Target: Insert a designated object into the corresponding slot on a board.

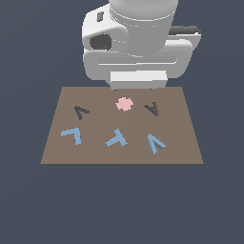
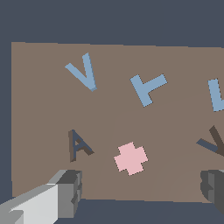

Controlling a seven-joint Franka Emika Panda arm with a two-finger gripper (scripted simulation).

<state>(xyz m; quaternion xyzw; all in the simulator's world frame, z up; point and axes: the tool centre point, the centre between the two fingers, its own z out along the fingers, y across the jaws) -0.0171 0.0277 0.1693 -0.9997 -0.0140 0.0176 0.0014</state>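
Fingers stand wide apart in the wrist view, one grey pad at each lower corner, with nothing between them but bare board. The gripper holds nothing; in the exterior view it is hidden behind the white arm body, which looms over the board's far edge.

Between the fingers, a little further out, lies the pink spot, a blocky cross-shaped patch flat on the board. To either side of it are the two dark recesses: the A recess with its crossbar, and the V slot, partly cut off by the edge of the wrist picture. In the exterior view the slot sits at the exterior view's left of the spot and the A recess at its right.

Beyond these, in a row nearer the board's front edge, lie three light-blue pieces, all flat and well apart. The V piece is at the exterior view's right, in front of the A recess and far across the board from its slot. The T piece lies in the middle, the L piece at the exterior view's left, in front of the slot.
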